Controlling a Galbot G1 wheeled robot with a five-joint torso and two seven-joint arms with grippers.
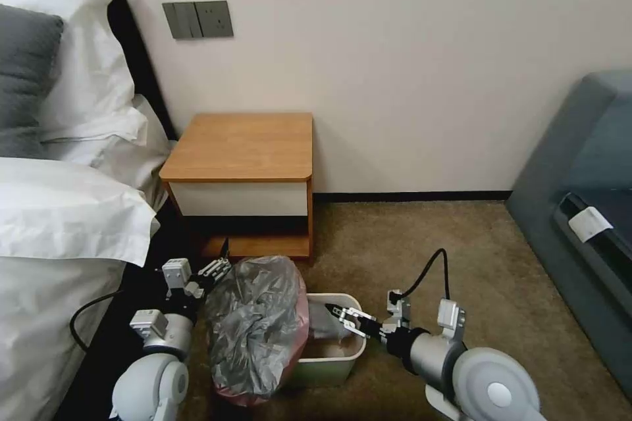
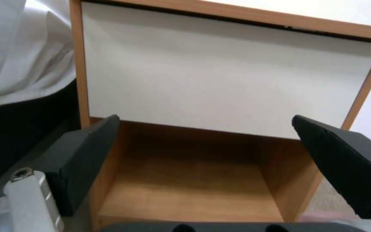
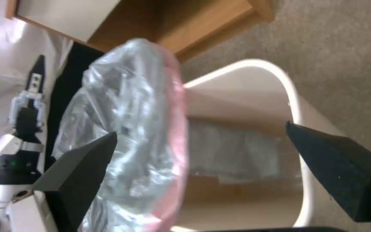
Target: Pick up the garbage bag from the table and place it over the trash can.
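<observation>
a plain cream wall [image 1: 408,66] has grey switches [image 1: 197,19] on it. the floor is brown carpet [image 1: 421,243]. a bed [image 1: 59,210] with white pillows is left, a grey sofa [image 1: 586,177] right.

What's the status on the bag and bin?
Both claws open: left claw beside the garbage bag, facing the table; right claw over the trash can. Bag bunched over bin's left side, right side uncovered. Nothing in the way.

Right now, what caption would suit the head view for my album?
Both grippers, left and right, open beside a garbage bag draped over one side of the trash can.
</observation>
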